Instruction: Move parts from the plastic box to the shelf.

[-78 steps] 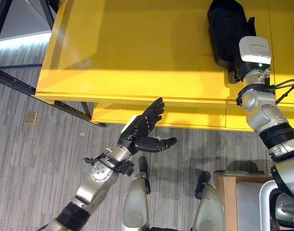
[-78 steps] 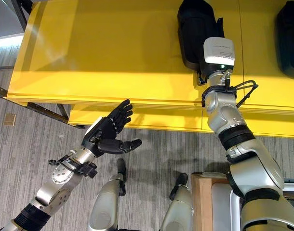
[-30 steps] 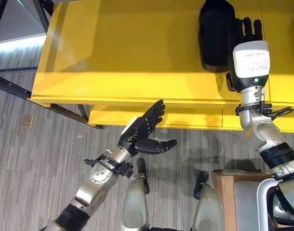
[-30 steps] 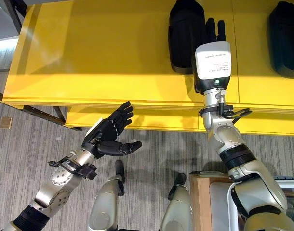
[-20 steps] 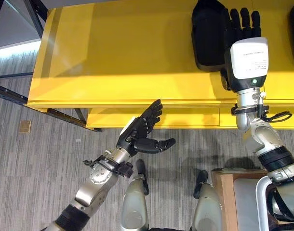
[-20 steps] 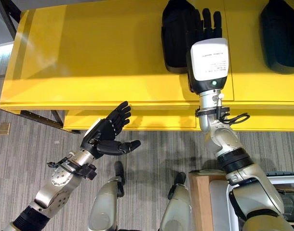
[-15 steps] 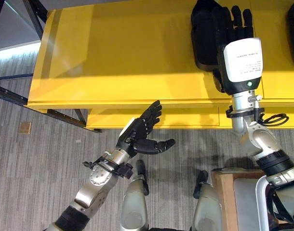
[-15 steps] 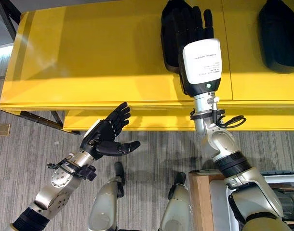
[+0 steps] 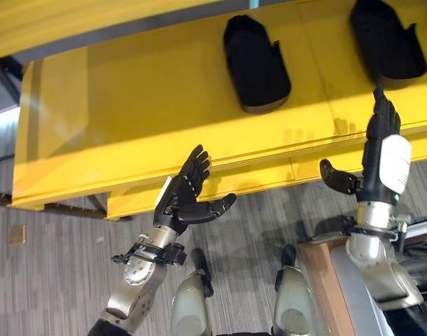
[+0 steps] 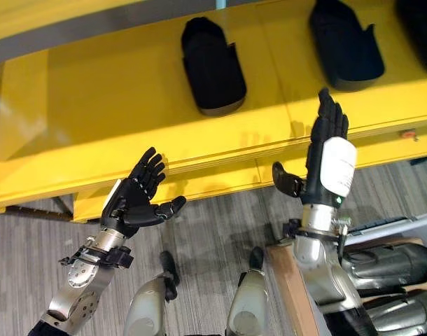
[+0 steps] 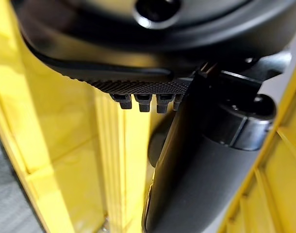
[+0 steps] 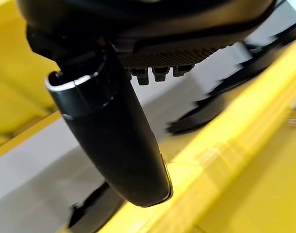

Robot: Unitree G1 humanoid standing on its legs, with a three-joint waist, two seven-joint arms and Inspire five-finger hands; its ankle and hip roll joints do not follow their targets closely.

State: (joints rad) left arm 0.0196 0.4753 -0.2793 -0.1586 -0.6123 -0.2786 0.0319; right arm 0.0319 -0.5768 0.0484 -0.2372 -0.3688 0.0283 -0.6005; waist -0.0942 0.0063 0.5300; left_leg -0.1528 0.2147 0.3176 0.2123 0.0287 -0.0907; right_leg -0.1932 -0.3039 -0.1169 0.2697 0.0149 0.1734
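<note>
With its fingers straight and its thumb spread to the side, the right hand [image 9: 376,150] stands empty at the right of the frame, raised just in front of the front edge of the yellow shelf [image 9: 129,119] and touching nothing. Up and left of it a black part [image 9: 254,63] lies flat on the shelf in the upper middle of the frame, and a second black part [image 9: 386,40] lies at the upper right; both sit well back from the edge and look settled. At the lower centre-left the left hand [image 9: 182,199] is likewise open and empty, palm turned inward, raised at the shelf edge. At the lower right corner, light containers [image 10: 399,262] hold dark shapes, probably the plastic box with further parts, though that is hard to tell. Judging by this, a placement is complete and the step in hand is to go back for another part. To do it well, the right arm should draw clear of the shelf edge before swinging down, keep its fingers wide until over the next part, and avoid brushing the parts already placed.
</note>
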